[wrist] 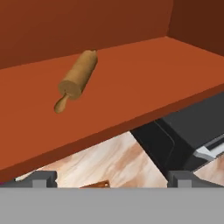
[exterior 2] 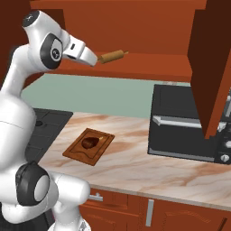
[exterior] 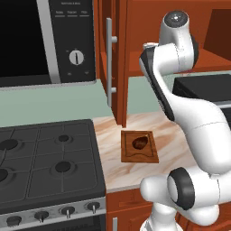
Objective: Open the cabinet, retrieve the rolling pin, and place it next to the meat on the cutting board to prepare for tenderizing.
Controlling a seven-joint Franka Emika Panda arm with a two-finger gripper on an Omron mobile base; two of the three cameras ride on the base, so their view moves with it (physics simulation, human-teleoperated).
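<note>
Cabinet (exterior 2: pixel 135 27) open; rolling pin (wrist: pixel 78 79) lies on its shelf. Fingers (wrist: pixel 41 178) wide apart, empty, short of the pin.

The cabinet (exterior 2: pixel 135 27) stands open, the rolling pin (exterior 2: pixel 112 56) lying on its bottom shelf just beside the arm's raised hand. Below, the meat (exterior 2: pixel 89 143) rests on the cutting board (exterior 2: pixel 101 149) on the marbled bench (exterior 2: pixel 149 173), left of a black toaster oven (exterior 2: pixel 180 126).

Both base views look forward and down from behind the arm, sharing the cutting board (exterior: pixel 140 146) (exterior 2: pixel 89 145); the hand view faces the cabinet shelf (wrist: pixel 131 83) closely.
</note>
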